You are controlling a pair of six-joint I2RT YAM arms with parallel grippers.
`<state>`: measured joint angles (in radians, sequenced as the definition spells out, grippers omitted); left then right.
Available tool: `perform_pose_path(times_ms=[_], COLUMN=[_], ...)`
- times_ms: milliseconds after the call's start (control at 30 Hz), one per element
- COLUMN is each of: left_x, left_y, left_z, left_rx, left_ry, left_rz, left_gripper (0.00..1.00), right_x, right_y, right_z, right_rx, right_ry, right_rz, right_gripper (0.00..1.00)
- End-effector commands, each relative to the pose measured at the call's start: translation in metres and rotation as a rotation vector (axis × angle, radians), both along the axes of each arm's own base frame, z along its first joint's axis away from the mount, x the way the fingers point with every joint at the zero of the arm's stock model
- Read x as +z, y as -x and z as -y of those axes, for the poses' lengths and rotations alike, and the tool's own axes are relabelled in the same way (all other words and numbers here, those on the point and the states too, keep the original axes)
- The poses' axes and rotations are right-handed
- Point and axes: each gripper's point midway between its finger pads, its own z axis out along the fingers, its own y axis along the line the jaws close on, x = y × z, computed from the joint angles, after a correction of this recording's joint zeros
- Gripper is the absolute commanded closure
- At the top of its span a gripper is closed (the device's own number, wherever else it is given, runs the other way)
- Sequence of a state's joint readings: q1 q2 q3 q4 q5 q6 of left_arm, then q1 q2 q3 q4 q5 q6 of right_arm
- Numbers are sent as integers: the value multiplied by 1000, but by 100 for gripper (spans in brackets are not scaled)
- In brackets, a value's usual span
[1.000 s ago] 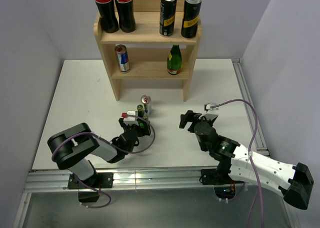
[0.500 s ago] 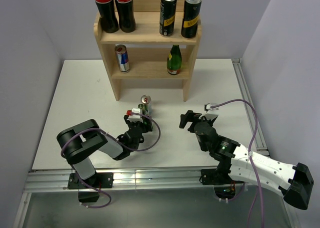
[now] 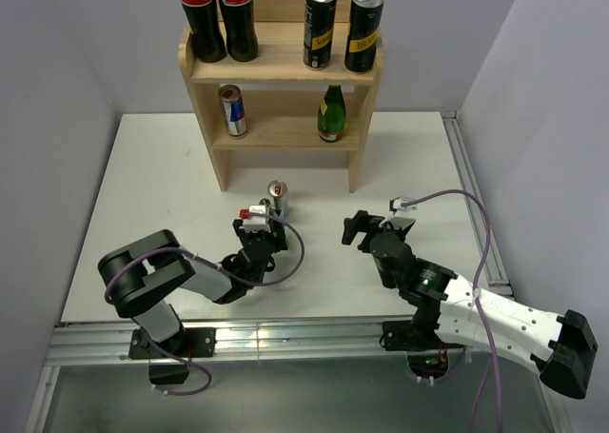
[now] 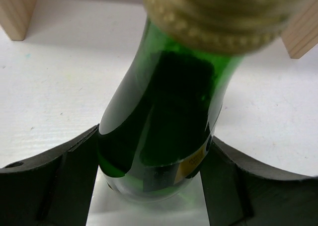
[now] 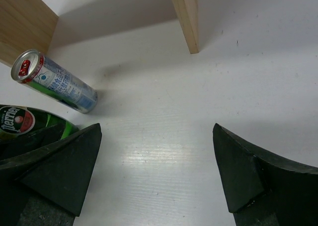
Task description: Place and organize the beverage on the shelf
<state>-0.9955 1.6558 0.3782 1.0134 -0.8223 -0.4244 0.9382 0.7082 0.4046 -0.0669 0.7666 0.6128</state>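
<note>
Now | left gripper fingers pressed on both sides of green bottle, upright on table | slim can just past fingertips, shelf beyond | right gripper fingers apart, empty, farther off

a light unpainted wooden three-tier shelf stands at the far side of the white counter; its top tier carries two dark cola bottles with red labels on the left and two tall black cans on the right; the middle tier holds a silver-blue can and a green glass bottle with a gold cap; in front, a slim silver can stands just beyond the left gripper, which lies low at a small dark green bottle; the right gripper is well apart
</note>
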Motion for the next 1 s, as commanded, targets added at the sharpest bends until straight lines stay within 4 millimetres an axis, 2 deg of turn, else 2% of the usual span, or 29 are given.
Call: perform_pose_path(times_ms=[0, 100, 167, 200, 267, 300, 367, 533, 600, 633, 700, 733, 767, 800, 833, 867, 900, 933, 967], left_x=[20, 35, 65, 68, 109, 115, 156, 216, 229, 244, 252, 264, 268, 289, 293, 289, 305, 300, 303], left_y=[2, 5, 7, 9, 8, 9, 7, 4, 1, -1, -11, -23, -28, -33, -39, -54, -61, -75, -81], left_z=[-2, 2, 11, 9, 14, 12, 13, 17, 22, 26, 37, 39, 43, 51, 54, 54, 56, 61, 62], left_rx=[53, 41, 6, 4, -23, -23, -27, -47, -66, -77, -116, -111, -119, -155, -165, -153, -158, -171, -171], left_ry=[23, -4, 33, 9, 56, 32, 69, 82, 79, 87, 75, 76, 69, 93, 91, 73, 91, 76, 71], left_rz=[0, -13, 16, 3, 54, 47, 99, 180, 204, 227, 236, 251, 251, 278, 280, 271, 292, 281, 284], left_gripper=[100, 100, 100, 100, 100, 100, 100, 100, 100, 100, 100, 100, 100, 100, 100, 100, 100, 100, 100], right_x=[6, 6, 6, 7, 6, 6, 6, 6, 6, 5, 5, 6, 5, 5, 6, 6, 6, 6, 5], right_y=[-1, -1, -1, -1, -1, -1, -2, -2, -3, -3, -4, -4, -3, -3, -3, -3, -3, -3, -3], right_z=[2, 2, 2, 2, 2, 1, 1, -3, -3, -3, -4, -4, -3, -3, -2, -1, -1, 1, 2], right_rx=[-23, -21, -23, -23, -24, -23, -20, -15, -15, -15, -15, -17, -17, -18, -21, -25, -24, -26, -31], right_ry=[-31, -33, -34, -35, -32, -34, -39, -43, -45, -42, -44, -45, -42, -42, -43, -44, -45, -42, -40], right_rz=[23, 25, 26, 27, 26, 26, 28, 27, 27, 26, 27, 27, 25, 27, 29, 31, 31, 31, 31], right_gripper=[0, 0, 0, 0, 0, 0, 0, 0, 0, 0, 0, 0, 0, 0, 0, 0, 0, 0, 0])
